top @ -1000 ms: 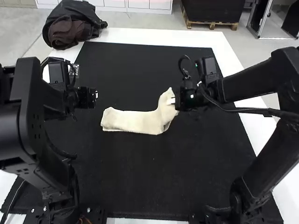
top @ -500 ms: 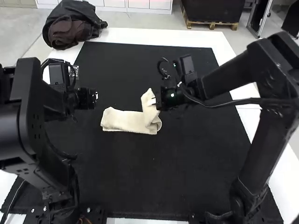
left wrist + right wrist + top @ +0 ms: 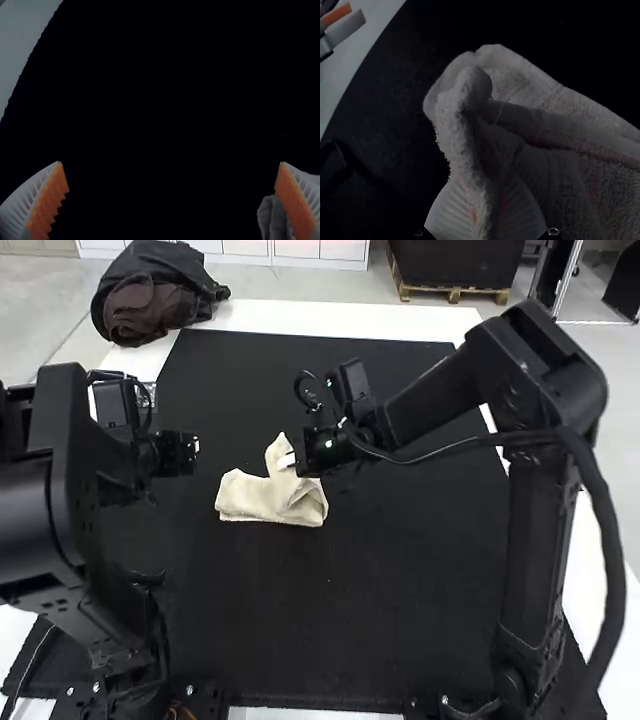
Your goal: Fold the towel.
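Towel point(image 3: 250, 498) cream and nubbly, one end upright.

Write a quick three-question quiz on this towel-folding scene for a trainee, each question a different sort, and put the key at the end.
1. True or false: the two white, ribbed fingers of the left gripper are touching each other.
2. Multiple choice: which part of the cream terry towel does the right gripper hold?
a) a part lying flat on the black rectangular mat
b) a part raised above the mat
c) none of it
3. Fill in the blank: the ridged pads on the left gripper's fingers are coloured ____.

Key: 1. false; 2. b; 3. orange
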You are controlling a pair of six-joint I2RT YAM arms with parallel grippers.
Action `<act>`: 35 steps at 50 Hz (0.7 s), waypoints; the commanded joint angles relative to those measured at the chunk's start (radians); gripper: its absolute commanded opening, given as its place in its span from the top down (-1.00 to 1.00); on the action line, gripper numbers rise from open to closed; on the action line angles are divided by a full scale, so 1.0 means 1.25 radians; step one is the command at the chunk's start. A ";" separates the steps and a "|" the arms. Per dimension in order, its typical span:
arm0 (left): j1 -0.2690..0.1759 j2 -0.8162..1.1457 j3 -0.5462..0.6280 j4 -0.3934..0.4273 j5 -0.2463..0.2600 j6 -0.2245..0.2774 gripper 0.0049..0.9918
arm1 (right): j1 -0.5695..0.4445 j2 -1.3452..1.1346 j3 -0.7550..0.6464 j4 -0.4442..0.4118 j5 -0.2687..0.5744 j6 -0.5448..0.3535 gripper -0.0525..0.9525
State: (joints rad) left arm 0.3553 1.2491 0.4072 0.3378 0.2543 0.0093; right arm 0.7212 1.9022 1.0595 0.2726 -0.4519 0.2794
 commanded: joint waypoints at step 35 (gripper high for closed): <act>0.034 -0.013 -0.021 0.022 0.009 -0.001 -0.95 | 0.065 0.180 0.245 0.016 -0.001 0.067 -0.05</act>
State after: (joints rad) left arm 0.3874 1.2491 0.3954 0.3527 0.2581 0.0097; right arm 0.7883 2.1300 1.3182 0.2729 -0.4461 0.3294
